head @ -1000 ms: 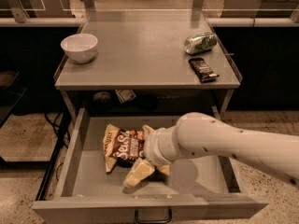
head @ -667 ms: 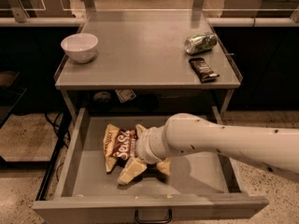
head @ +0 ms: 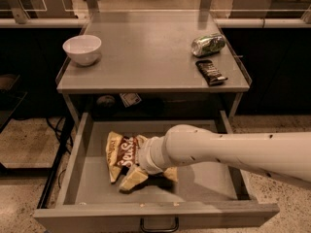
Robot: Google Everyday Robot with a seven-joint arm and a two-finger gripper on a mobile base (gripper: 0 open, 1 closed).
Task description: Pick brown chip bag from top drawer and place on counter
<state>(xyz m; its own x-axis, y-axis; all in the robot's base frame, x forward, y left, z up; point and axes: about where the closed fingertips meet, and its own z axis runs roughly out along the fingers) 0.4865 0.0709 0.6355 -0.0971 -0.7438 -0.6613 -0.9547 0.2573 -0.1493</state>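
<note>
The brown chip bag [head: 120, 155] lies in the open top drawer [head: 92, 188], left of middle, its brown centre with white script up. My white arm comes in from the right, low over the drawer. My gripper [head: 141, 171] is at the arm's end, right on the bag's right part, and the arm hides part of it. The counter [head: 146, 52] is the flat grey top above the drawer.
On the counter stand a white bowl [head: 82, 49] at the left, a tipped green can [head: 208, 44] at the right and a small black candy wrapper [head: 211, 72] in front of the can. The drawer's dark pull handle [head: 159, 225] is at the bottom edge.
My arm has moved left and lower over the chip bag. My gripper's lower cream finger has shifted slightly left.
</note>
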